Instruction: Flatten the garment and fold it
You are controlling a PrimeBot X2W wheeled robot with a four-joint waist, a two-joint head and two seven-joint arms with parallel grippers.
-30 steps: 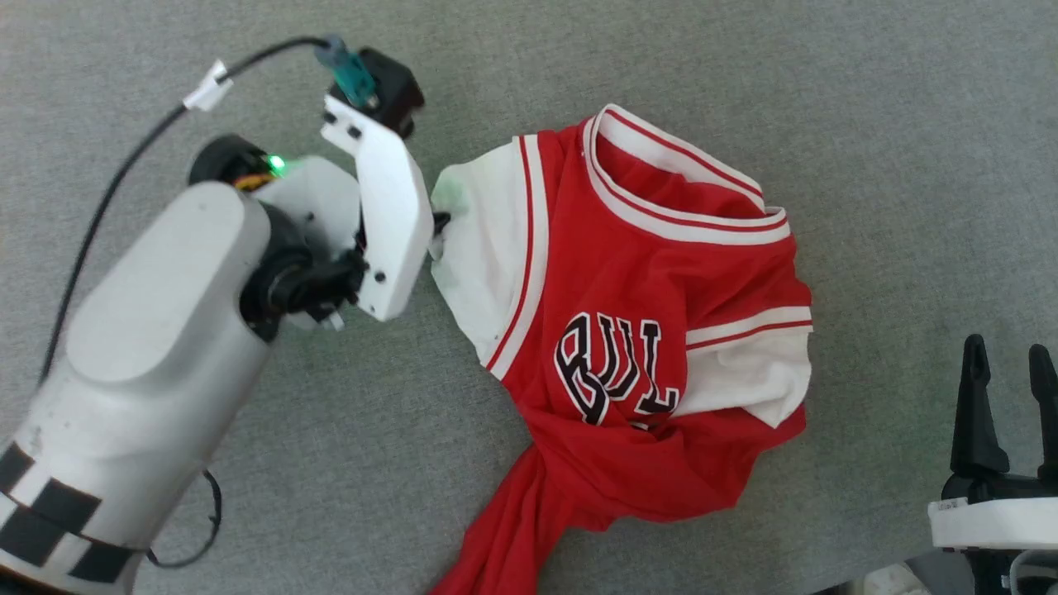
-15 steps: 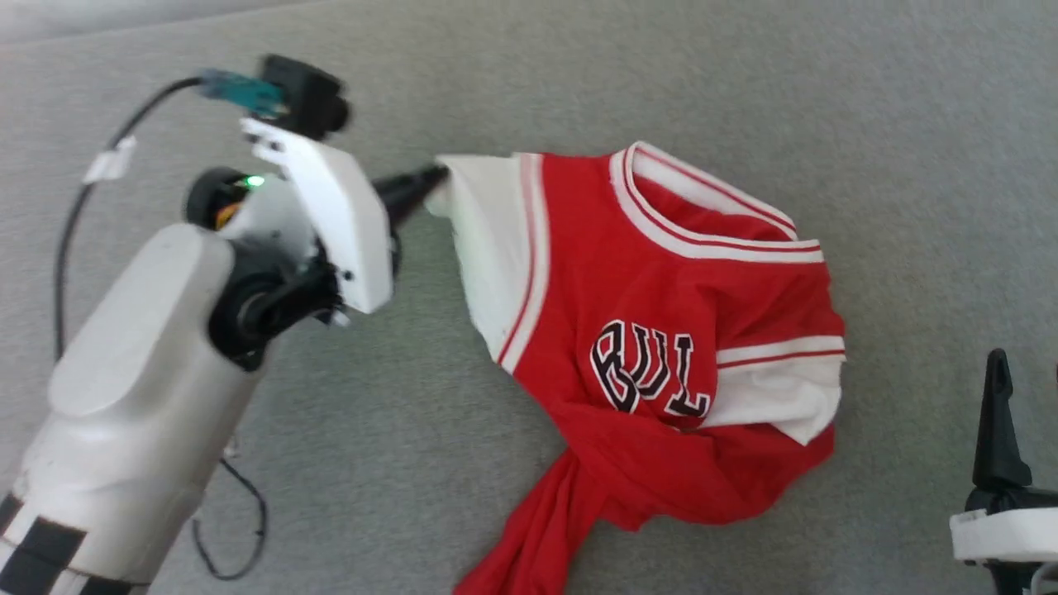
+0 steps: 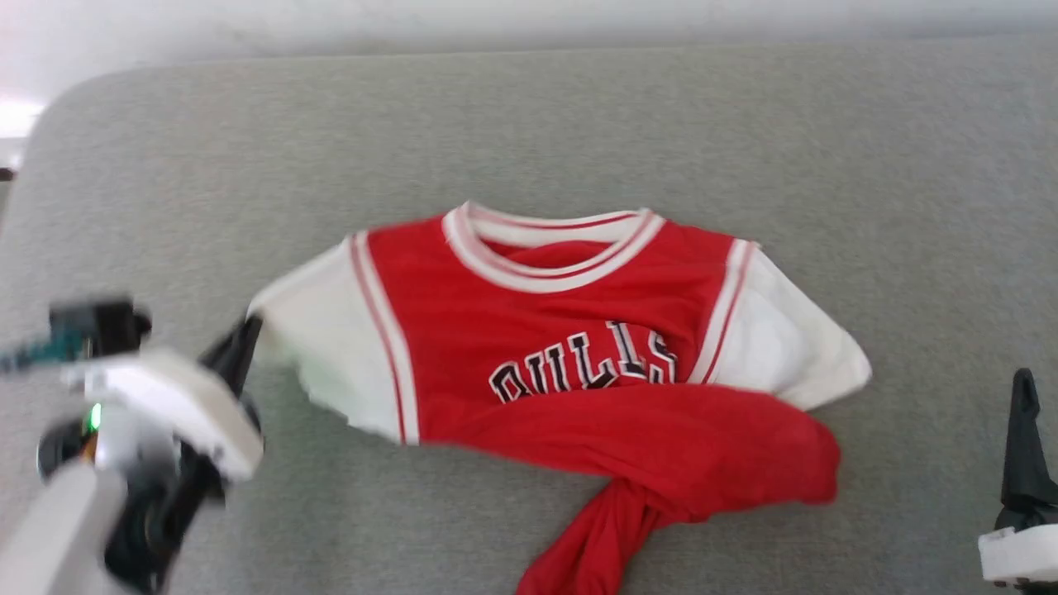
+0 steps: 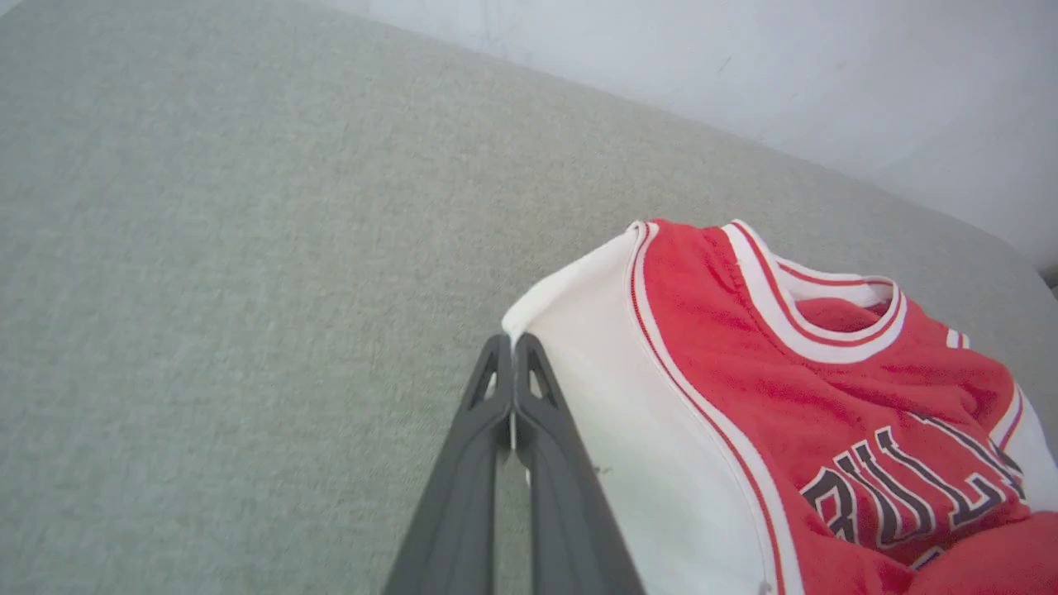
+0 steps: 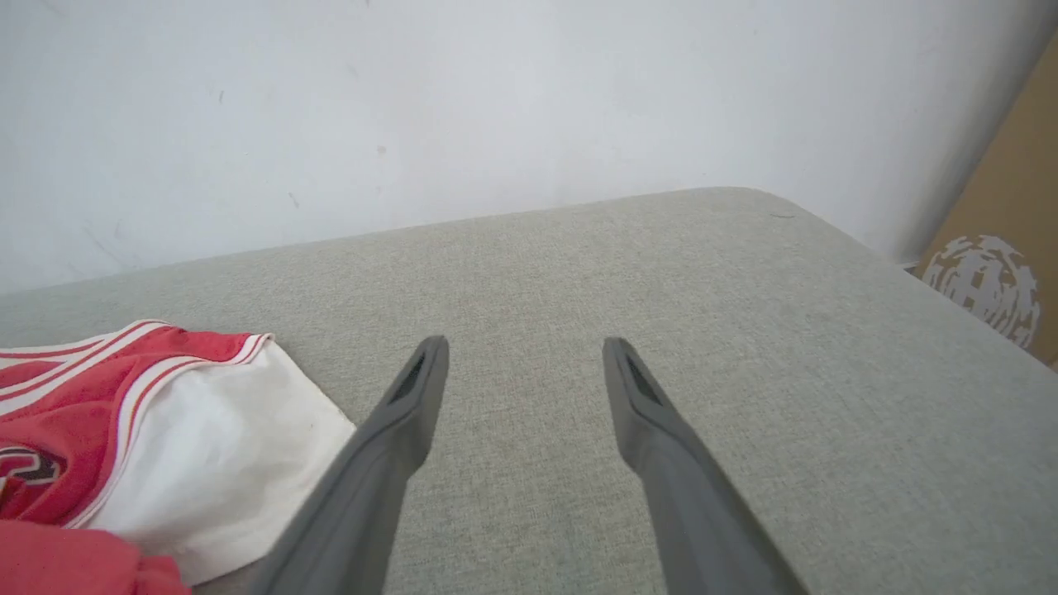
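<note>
Light was bright, even, soft; shadows were faint. Head view was motion-blurred, esp. the dark-fingered, white-shelled left gripper (image 3: 242, 343); wrist views were sharper.

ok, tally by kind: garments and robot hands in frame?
garment: 1
hands: 2 (left hand shut on the garment, right hand open)
total: 3

red garment (image 3: 570, 330) with white sleeves lies chest-up on grey counter (image 3: 529, 124), lower half twisted, bunched across front
</note>
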